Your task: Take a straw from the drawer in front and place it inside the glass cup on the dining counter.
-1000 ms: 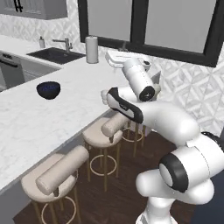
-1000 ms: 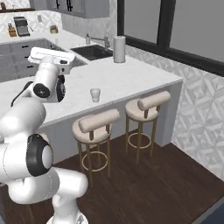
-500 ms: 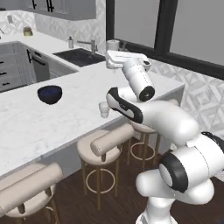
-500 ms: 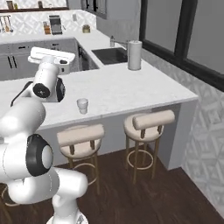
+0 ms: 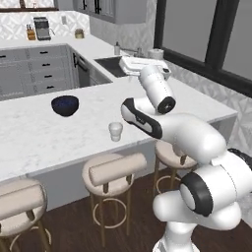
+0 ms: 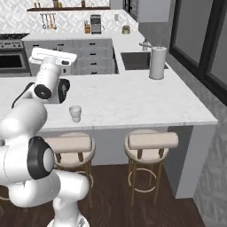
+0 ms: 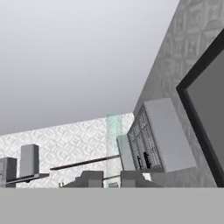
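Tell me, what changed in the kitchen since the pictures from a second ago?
Mostly the cameras moved: the base drove and turned, so the whole scene shifted and the dining counter now lies square in front. The glass cup, the dark blue bowl and the paper-towel roll kept their places on it. The arm stays raised, and the gripper stays shut on a pale green straw.

The arm is built of glossy white rounded shells, swelling into bulbous segments at the shoulder and elbow. Dark grey to black rings and round caps mark its joints. A black band curves along one forearm link. The white, flat, boxy hand caps the wrist.
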